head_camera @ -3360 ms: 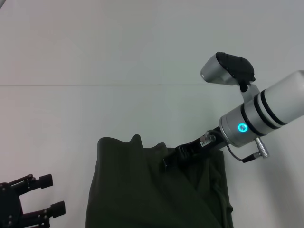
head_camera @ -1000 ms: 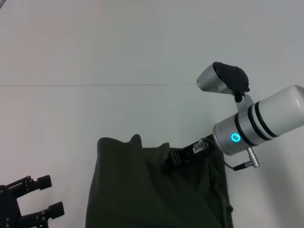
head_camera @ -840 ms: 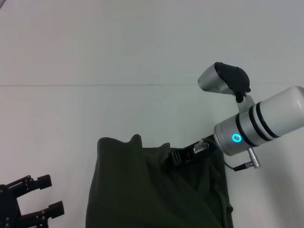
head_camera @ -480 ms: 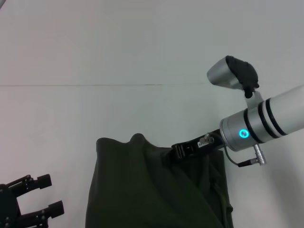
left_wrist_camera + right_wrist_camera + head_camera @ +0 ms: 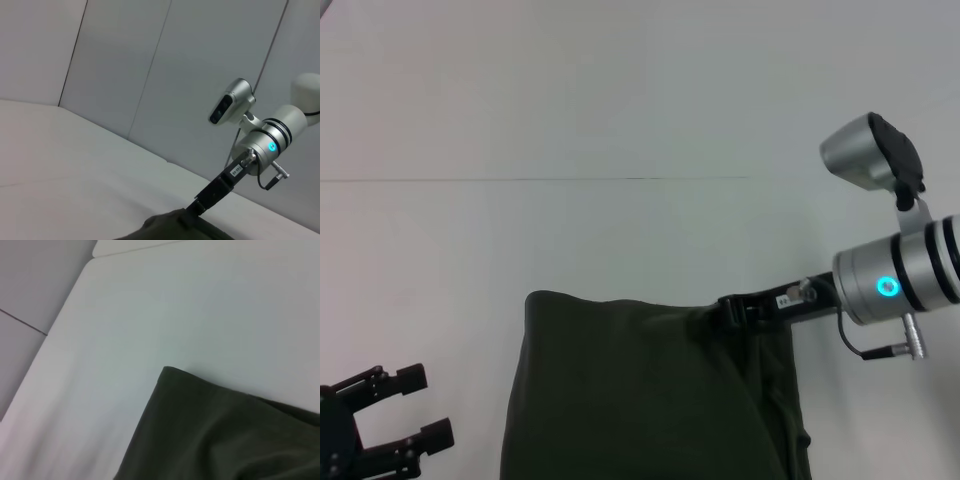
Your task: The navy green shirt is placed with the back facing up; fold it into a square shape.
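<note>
One navy green shirt [image 5: 640, 400] lies at the table's [image 5: 570, 100] near edge, with two grippers: left gripper [image 5: 415, 410], right gripper [image 5: 732, 308].

The head camera is looking forward and down from above, taking in the white tabletop [image 5: 620, 120], the far edge of the navy green shirt [image 5: 640, 400] and both arms. The left wrist camera is sitting low near the tabletop [image 5: 75, 165], facing across it toward the wall and the right end effector [image 5: 197, 206]. The right wrist camera is hovering close over the shirt's corner [image 5: 210, 435], a patch all three views are sharing.
</note>
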Tool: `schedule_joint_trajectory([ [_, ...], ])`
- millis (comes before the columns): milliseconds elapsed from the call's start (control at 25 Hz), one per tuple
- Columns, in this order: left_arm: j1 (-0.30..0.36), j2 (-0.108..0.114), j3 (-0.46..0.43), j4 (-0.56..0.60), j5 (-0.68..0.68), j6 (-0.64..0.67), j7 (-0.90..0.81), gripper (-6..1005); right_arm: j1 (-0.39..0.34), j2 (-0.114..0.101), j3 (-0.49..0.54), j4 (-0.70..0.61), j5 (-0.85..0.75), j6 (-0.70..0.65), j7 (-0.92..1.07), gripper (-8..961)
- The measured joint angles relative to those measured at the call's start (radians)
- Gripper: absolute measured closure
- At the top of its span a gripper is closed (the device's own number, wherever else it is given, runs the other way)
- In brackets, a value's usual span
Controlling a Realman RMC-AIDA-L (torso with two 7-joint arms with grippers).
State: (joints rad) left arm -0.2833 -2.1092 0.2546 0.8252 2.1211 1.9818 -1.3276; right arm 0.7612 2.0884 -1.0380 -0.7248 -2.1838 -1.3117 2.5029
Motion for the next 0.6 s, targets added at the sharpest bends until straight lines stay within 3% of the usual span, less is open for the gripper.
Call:
schedule_joint_trajectory([
  [600,0.005,0.0,-0.012,-0.023,-0.004,-0.001,-0.006,149,-0.066,-0.016,0.004,-0.013,0.0,-0.001,-0.05,920],
])
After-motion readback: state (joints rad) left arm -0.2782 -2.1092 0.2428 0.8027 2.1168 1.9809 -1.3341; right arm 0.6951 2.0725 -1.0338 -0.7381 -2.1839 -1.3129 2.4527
